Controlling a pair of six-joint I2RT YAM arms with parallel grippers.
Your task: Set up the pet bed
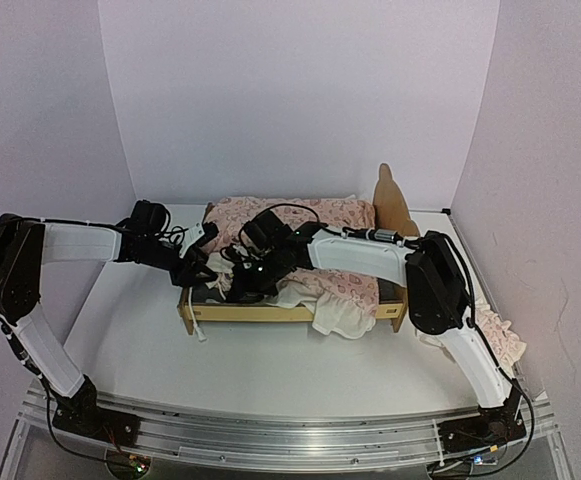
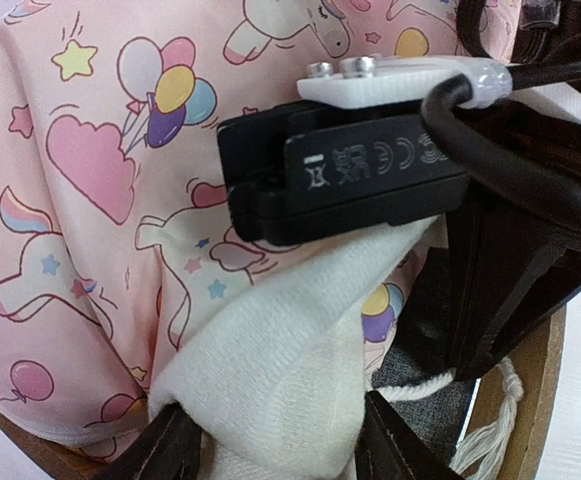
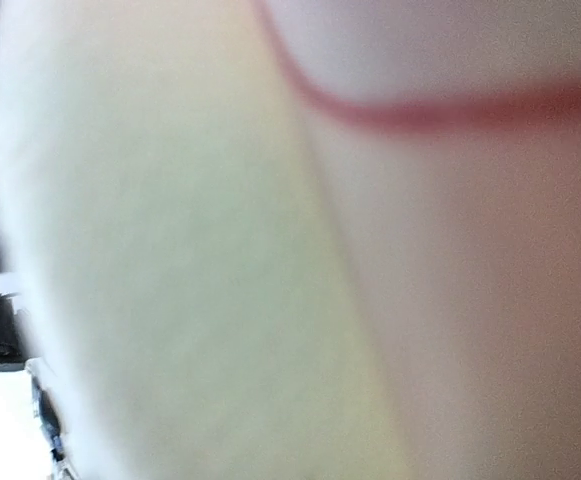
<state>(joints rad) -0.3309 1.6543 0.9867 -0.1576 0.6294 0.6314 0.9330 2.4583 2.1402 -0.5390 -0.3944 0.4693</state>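
The pet bed (image 1: 260, 313) is a pale-wood frame with an ear-shaped headboard (image 1: 390, 200), standing mid-table. The pink printed quilt (image 1: 310, 215) lies bunched over it, and its white underside (image 1: 345, 318) hangs over the front rail. My left gripper (image 1: 198, 268) is at the bed's left end. In the left wrist view it (image 2: 280, 445) is part open around a white fold of the quilt (image 2: 280, 360). My right gripper (image 1: 245, 280) is pressed into the quilt right beside the left one. Blurred quilt fabric (image 3: 270, 250) fills the right wrist view and hides the fingers.
A ruffled pink pillow (image 1: 500, 335) lies on the table at the right, beside the right arm. The bed's grey base (image 2: 425, 400), wooden rim (image 2: 535, 390) and a white cord (image 2: 490, 440) show under the quilt. The right wrist's black housing (image 2: 350, 185) is close above my left fingers.
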